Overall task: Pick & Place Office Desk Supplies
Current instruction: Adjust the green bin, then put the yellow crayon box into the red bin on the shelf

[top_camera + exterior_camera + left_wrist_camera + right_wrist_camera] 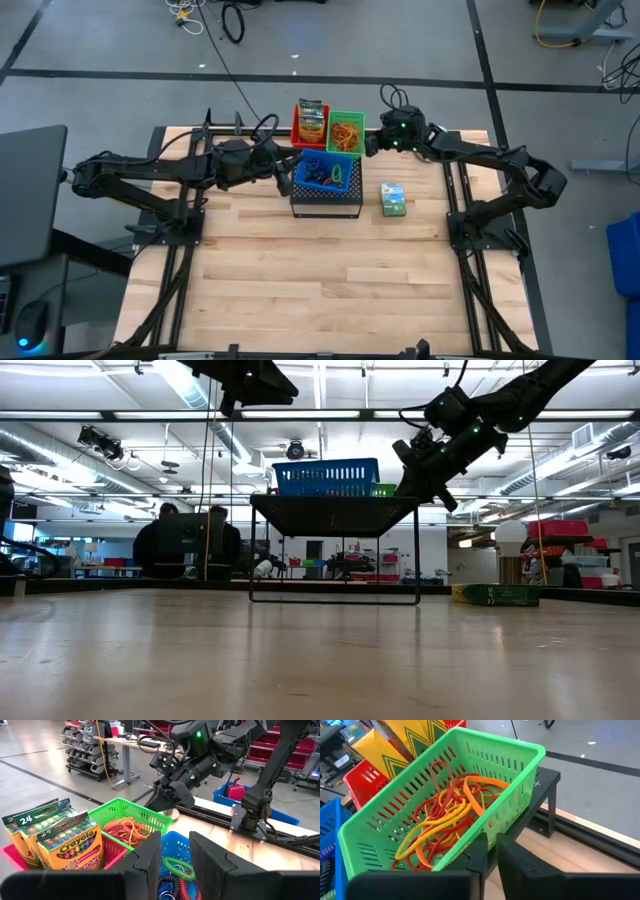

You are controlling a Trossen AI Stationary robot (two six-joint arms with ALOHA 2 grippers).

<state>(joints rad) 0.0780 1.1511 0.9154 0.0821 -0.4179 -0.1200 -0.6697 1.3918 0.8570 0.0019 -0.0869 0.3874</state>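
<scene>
A tangle of thin red, orange and yellow rubber bands (pixel 445 822) fills the green slotted plastic basket (pixel 515 770). Beside that basket, thick coiled green, blue and red loops (pixel 175 870) lie in the blue basket (pixel 325 172) (heaped loosely). A green-white box (pixel 393 199) stands near it on the bench.

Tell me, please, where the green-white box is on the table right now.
In the high view the green-white box lies on the wooden table, just right of the black perforated stand that carries the blue basket, on the right arm's side.
</scene>
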